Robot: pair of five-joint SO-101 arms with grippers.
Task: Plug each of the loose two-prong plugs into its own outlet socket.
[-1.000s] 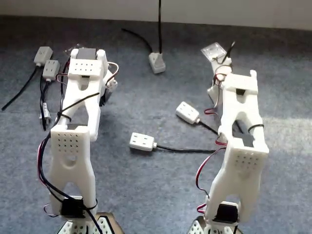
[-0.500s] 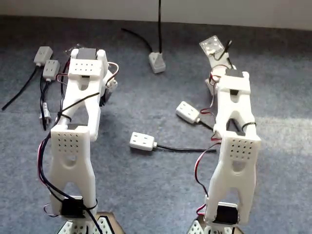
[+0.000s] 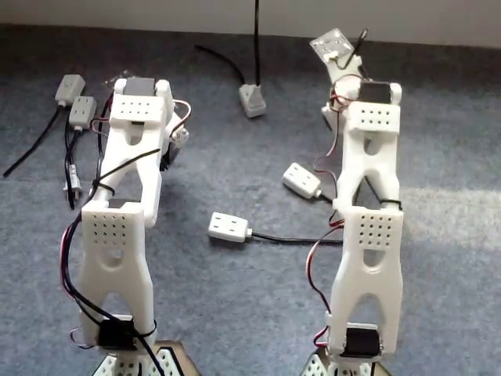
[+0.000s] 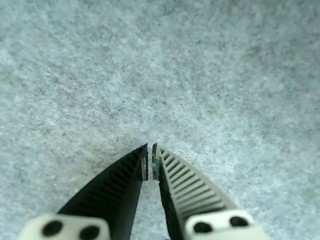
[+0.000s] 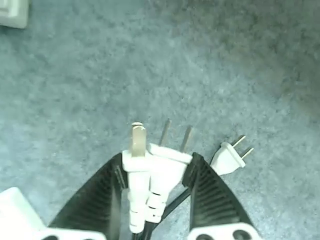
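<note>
Right claw (image 5: 157, 161) pinches two white plugs (image 5: 170, 162) side by side, prongs sticking out past its tips. Third plug (image 5: 229, 157) lies on carpet (image 5: 75, 75) just beside it. Left claw (image 4: 150, 150) pressed together over bare carpet. Centre socket (image 3: 229, 228); second socket (image 3: 301, 180) at its 2 o'clock.

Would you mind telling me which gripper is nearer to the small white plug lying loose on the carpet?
Right. The right gripper, holding two other plugs, is just beside the loose plug. The left gripper hangs over bare carpet.
</note>
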